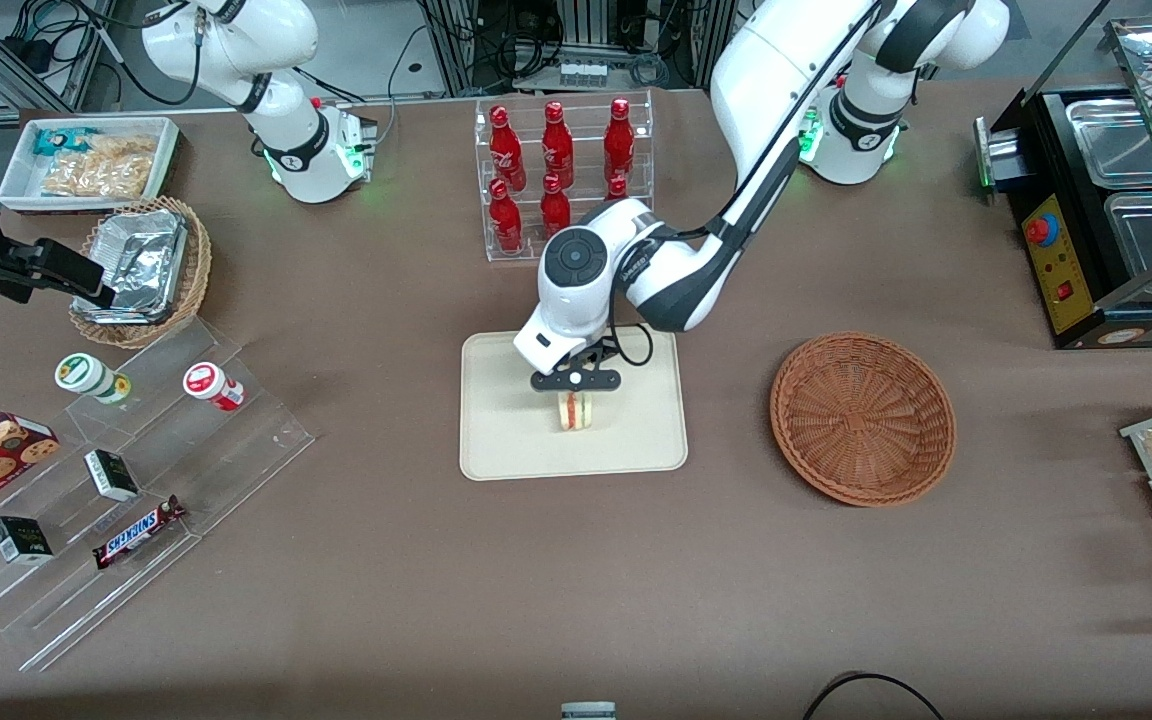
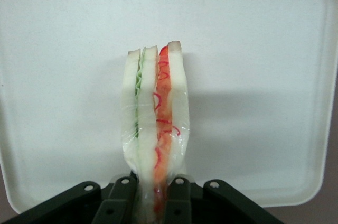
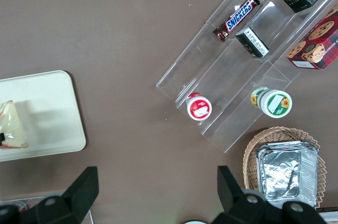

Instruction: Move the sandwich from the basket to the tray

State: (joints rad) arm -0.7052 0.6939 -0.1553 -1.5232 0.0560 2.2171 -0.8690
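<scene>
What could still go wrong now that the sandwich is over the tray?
The gripper is shut on the sandwich, held on edge above the tray. Released like this, the narrow wedge may tip over. Its thin plastic wrap could also cling to the fingers as they open and get dragged along. The basket sits empty, well clear.

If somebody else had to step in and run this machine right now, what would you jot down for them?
Pincer: shut on the sandwich, over the tray.
Sandwich: out of the basket, which sits toward the working arm's end of the table. Whether the sandwich touches the tray yet is unclear.
Done: pickup and carry.
Left: set it down, open the pincer, lift away.
</scene>
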